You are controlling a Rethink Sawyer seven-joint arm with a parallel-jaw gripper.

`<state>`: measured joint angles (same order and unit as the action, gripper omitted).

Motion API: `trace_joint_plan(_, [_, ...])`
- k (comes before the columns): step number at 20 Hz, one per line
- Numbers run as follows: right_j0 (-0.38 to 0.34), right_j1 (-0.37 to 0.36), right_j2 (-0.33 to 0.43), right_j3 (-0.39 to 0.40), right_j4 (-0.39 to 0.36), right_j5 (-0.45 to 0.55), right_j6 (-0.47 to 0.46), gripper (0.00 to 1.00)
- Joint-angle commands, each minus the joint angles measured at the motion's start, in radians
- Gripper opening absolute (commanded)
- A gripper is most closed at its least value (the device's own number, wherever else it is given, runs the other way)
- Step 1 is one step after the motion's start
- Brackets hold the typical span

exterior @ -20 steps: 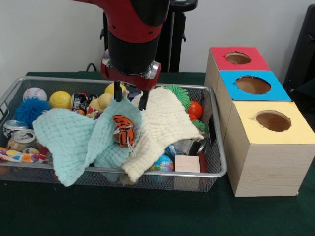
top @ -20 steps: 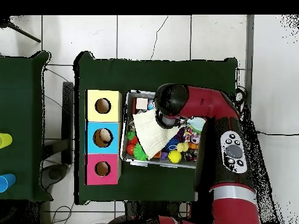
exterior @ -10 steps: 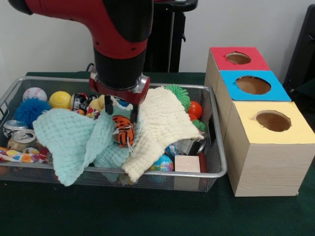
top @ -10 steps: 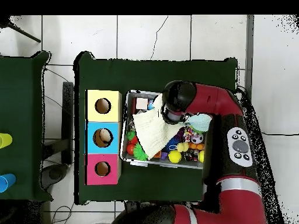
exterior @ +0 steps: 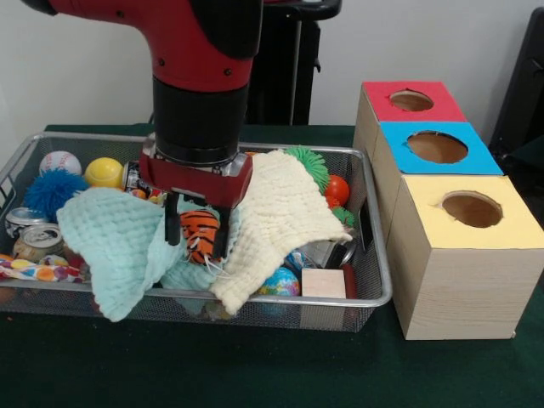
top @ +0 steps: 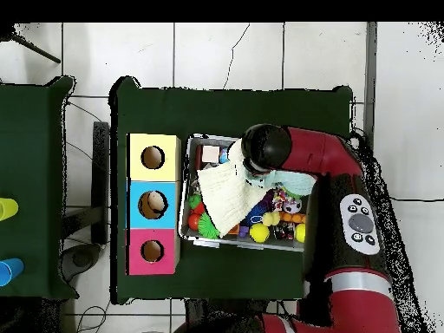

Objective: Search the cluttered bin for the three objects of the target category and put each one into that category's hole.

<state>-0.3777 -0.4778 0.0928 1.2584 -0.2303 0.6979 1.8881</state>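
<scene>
From the front view, my silver wire-mesh bin (exterior: 374,293) fills the left and centre of the frame, packed rim to rim. My red-and-black gripper (exterior: 196,240) sits centre-left, fingers spread either side of the orange tiger-striped soft toy (exterior: 200,231), between the mint waffle cloth (exterior: 115,242) and cream waffle cloth (exterior: 280,212). At right, three wooden boxes (exterior: 459,280) stand beside the bin. No readable writing.

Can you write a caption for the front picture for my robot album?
Gripper straddles the tiger toy between two cloths in the bin.
</scene>
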Motion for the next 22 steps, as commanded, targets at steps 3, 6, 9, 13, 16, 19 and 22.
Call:
trace_joint_plan(3, [0.013,-0.008,0.069,0.075,0.036,0.11,0.005,1.0])
trace_joint_plan(6, [0.015,-0.003,0.065,0.064,0.036,0.163,-0.015,1.0])
trace_joint_plan(9, [0.014,0.0,0.065,0.06,0.032,0.195,-0.028,1.0])
trace_joint_plan(13, [0.011,0.02,0.067,0.042,0.01,0.182,-0.044,1.0])
trace_joint_plan(16, [0.002,0.056,0.077,0.022,-0.002,0.155,-0.056,1.0])
trace_joint_plan(19, [0.004,0.074,0.071,0.016,-0.008,0.153,-0.053,1.0])
trace_joint_plan(22, [0.011,0.091,0.064,0.01,-0.018,0.143,-0.047,1.0])
